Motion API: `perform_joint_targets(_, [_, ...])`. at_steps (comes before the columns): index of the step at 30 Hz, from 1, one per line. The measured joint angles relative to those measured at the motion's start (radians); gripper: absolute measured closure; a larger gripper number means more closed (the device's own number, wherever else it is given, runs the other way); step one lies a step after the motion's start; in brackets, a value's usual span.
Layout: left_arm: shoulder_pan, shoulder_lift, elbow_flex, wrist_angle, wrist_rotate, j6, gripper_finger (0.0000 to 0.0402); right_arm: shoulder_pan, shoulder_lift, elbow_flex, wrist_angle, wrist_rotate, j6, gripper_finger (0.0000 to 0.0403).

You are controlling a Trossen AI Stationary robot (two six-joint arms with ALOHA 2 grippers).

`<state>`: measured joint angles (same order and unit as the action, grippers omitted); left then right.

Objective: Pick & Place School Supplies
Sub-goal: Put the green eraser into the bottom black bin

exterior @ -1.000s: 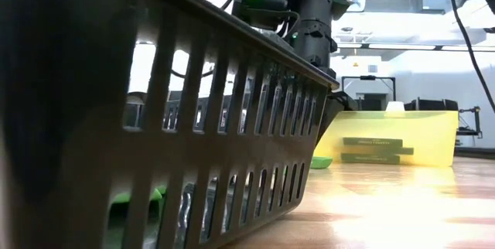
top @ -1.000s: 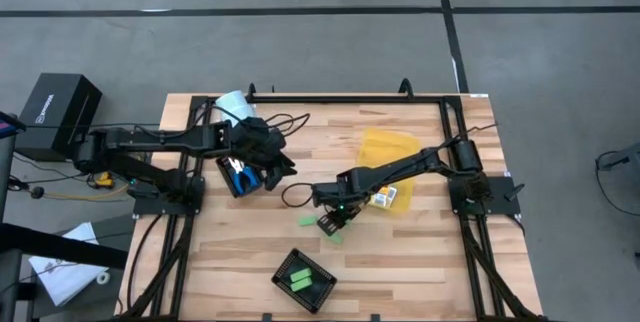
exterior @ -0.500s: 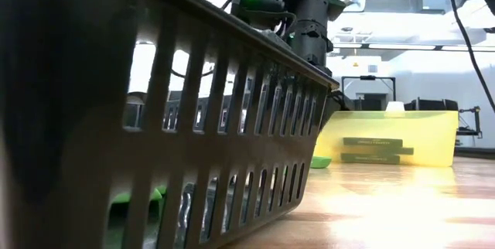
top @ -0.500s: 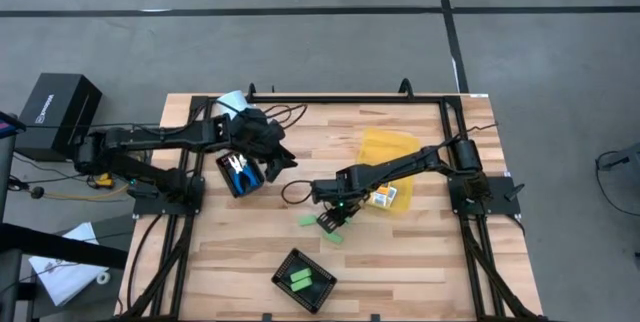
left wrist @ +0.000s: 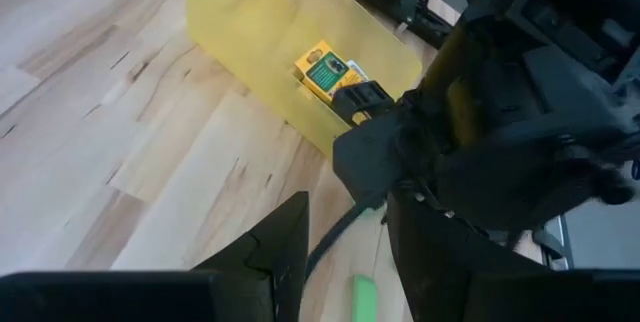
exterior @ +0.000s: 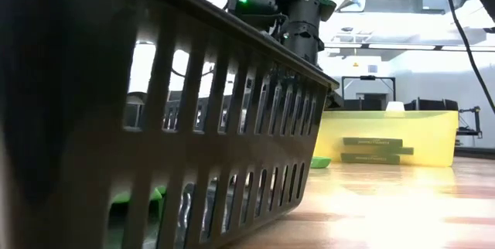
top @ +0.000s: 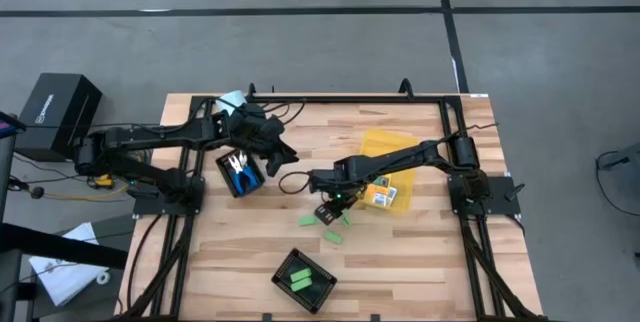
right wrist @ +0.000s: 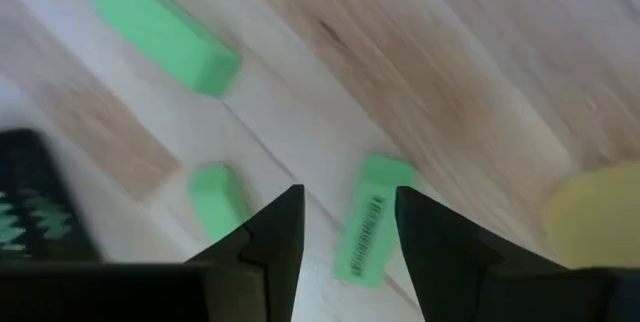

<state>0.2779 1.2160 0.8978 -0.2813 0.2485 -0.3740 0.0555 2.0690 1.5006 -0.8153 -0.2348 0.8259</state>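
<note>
Three light-green oblong pieces lie flat on the wood near the table's middle [top: 307, 221], [top: 330, 237], [top: 346, 219]. My right gripper [top: 333, 212] hangs open just above them, pointing down. In its wrist view [right wrist: 348, 207] one labelled green piece [right wrist: 362, 224] lies on the table below the gap, untouched. Blue-handled pliers [top: 238, 170] lie in a black tray [top: 226, 178] at the left. Yellow-orange packs [top: 378, 197] sit in the yellow bin [top: 385, 152]. My left gripper [top: 283, 154] is open and holds nothing, just right of the pliers tray.
A second black tray [top: 303, 280] holding green pieces stands near the front edge; its slotted wall [exterior: 193, 141] fills the low view's left. A pale cylinder [top: 232, 102] lies at the far left. Cables run along the far rail. Bare wood lies at the front right.
My left arm has shifted slightly toward the table's far edge. My right gripper has drawn up and a little toward the far edge. A third green piece now shows on the wood beside it.
</note>
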Motion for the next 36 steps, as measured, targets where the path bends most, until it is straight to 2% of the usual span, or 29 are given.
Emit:
perform_joint_targets(10, [0.0, 0.0, 0.0, 0.002, 0.0, 0.005, 0.027, 0.012, -0.009, -0.062, 0.026, -0.006, 0.034, 0.0257])
perform_joint_targets(17, [0.0, 0.0, 0.0, 0.002, 0.0, 0.023, 0.027, 0.022, -0.005, -0.065, 0.07, -0.02, 0.062, 0.026])
perform_joint_targets(36, [0.0, 0.0, 0.0, 0.007, 0.0, 0.022, 0.027, 0.034, 0.009, -0.021, 0.051, -0.062, 0.099, 0.026])
